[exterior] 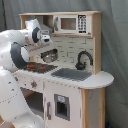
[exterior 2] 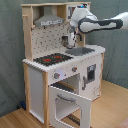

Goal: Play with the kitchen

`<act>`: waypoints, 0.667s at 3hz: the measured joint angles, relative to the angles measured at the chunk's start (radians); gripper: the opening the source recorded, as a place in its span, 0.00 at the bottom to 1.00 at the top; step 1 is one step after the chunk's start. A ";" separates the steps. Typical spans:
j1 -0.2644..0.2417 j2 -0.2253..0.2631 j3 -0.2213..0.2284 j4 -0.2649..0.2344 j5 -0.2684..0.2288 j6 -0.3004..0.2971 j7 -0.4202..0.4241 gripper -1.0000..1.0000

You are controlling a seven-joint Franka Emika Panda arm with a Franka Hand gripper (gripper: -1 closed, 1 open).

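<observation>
While the kitchen (exterior 2: 60,65) stands upright on a wooden floor (exterior 2: 15,119) before a grey backdrop (exterior: 114,50), its oven door (exterior 2: 69,102) hangs open in the second exterior view. My claw (exterior 2: 70,40) hovers above the surface, between the black-red hob (exterior 2: 52,59) and the sink (exterior: 71,73), gripping a metal bowl (exterior: 48,56) tilted on its side. Beyond the sink, the black faucet (exterior: 83,60) rises at the back. The microwave (exterior: 72,23) sits overhead beside the grey hood (exterior 2: 48,20).
</observation>
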 joint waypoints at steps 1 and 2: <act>-0.021 0.000 0.072 0.009 0.000 0.076 -0.044 0.00; -0.062 -0.001 0.146 0.033 0.000 0.120 -0.091 0.00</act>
